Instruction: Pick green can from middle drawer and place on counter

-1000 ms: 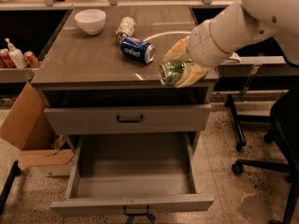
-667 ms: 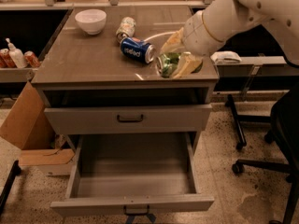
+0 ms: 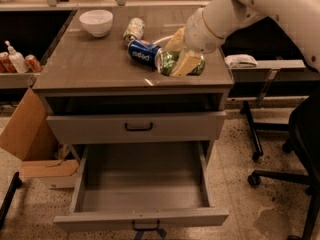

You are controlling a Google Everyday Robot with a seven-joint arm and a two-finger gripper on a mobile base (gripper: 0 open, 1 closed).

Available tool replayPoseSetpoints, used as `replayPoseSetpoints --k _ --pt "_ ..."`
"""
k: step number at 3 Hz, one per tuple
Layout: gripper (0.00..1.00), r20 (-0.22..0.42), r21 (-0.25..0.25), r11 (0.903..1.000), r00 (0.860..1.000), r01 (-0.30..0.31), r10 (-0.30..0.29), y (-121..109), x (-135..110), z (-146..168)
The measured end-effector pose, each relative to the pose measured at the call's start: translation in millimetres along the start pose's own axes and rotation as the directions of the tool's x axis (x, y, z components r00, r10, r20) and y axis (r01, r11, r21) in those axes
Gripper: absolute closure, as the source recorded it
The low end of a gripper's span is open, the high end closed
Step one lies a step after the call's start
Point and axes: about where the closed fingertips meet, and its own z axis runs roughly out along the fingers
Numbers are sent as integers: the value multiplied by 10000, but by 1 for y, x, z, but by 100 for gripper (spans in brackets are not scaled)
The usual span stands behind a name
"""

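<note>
The green can (image 3: 167,63) lies on its side in my gripper (image 3: 181,64), whose tan fingers (image 3: 186,63) are shut around it. It is at or just above the counter (image 3: 90,69), on the right front part, right next to the blue can (image 3: 142,52). I cannot tell whether it touches the surface. The middle drawer (image 3: 142,219) stands pulled out below and nothing shows inside it.
A white bowl (image 3: 96,22) and a pale can (image 3: 134,30) sit at the back of the counter. A closed drawer (image 3: 137,126) is above the open one. A cardboard box (image 3: 27,134) stands at the left, an office chair (image 3: 300,149) at the right.
My gripper has carried the green can from above the counter's right front edge inward to the left, ending next to the blue can.
</note>
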Motion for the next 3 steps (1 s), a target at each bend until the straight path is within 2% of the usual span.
replayPoseSetpoints --k 2,3 --pt "97 285 -347 9960 9961 -827 837 -24 1 35" --pt "73 348 -358 9941 9940 -1023 1036 -30 6 45"
